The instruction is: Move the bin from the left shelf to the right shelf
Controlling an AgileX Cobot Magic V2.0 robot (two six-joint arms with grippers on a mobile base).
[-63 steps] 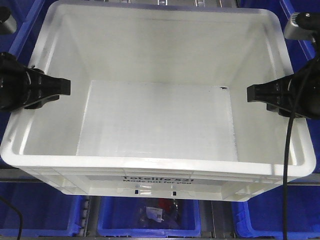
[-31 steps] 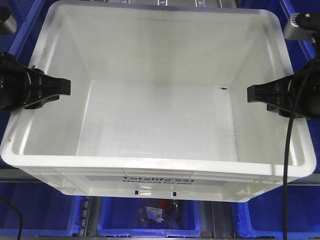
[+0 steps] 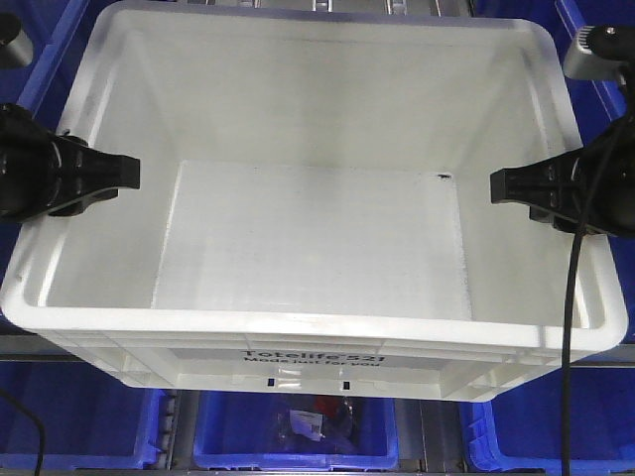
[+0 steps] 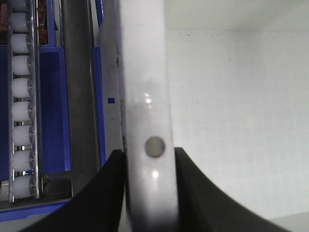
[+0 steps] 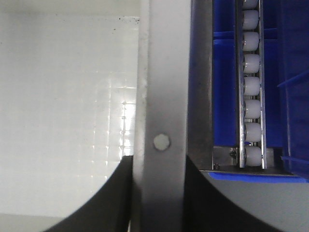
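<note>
— Okay, status?
— I've got the large white rectangular plastic tote [image 3: 317, 329] centre frame, above small blue plastic bins [image 3: 238, 436]. Left gripper [image 4: 148, 166] pinches its 9 o'clock rim, right gripper [image 5: 159, 166] the 3 o'clock rim, both clamped.
— Tip?
— Lift level and move both arms together toward 3 o'clock, or I'd guess it slips.

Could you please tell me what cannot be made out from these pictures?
1. Front view: the bin covers whatever lies under it, so whether it rests or hangs is unclear.
2. Front view: the dark item in the lower blue bin is half hidden behind the bin and too small to name.
3. Wrist views: the left hand and right hand are cut off by the bottom edge.
</note>
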